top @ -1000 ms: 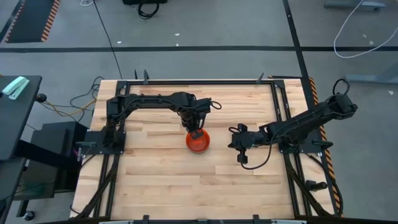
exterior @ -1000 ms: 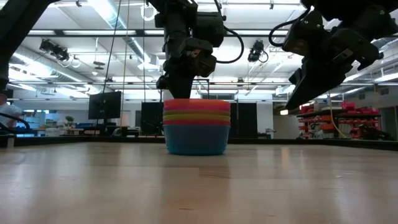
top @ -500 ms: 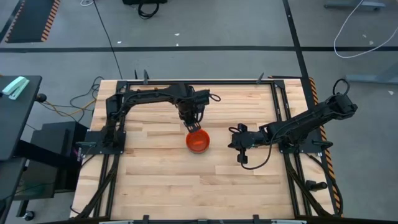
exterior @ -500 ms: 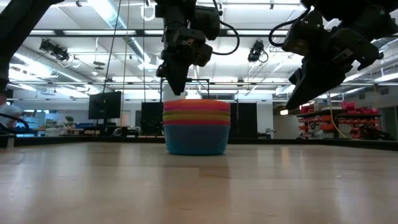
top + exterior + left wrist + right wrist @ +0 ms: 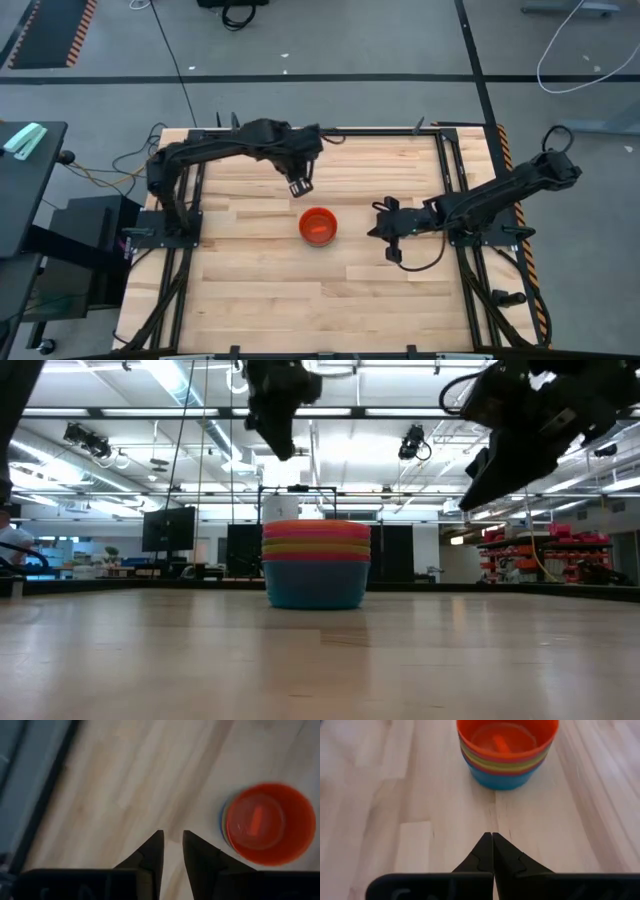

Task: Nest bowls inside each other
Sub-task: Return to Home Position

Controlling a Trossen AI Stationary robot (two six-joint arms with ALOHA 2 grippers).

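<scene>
Left gripper (image 5: 299, 186) hangs high over the wooden table (image 5: 250, 290). Its two fingers are only a little way apart and hold nothing. In the high view the stack of bowls (image 5: 318, 226) sits at about 5 o'clock from it, not touching it, with bare wood between them. The orange bowl (image 5: 507, 737) is on top and the blue bowl (image 5: 502, 779) is at the bottom, with other coloured rims showing between. The right gripper (image 5: 380, 228) waits near the stack, at its 3 o'clock, with fingers pressed together and empty. A black metal frame (image 5: 320, 131) runs around the table.
</scene>
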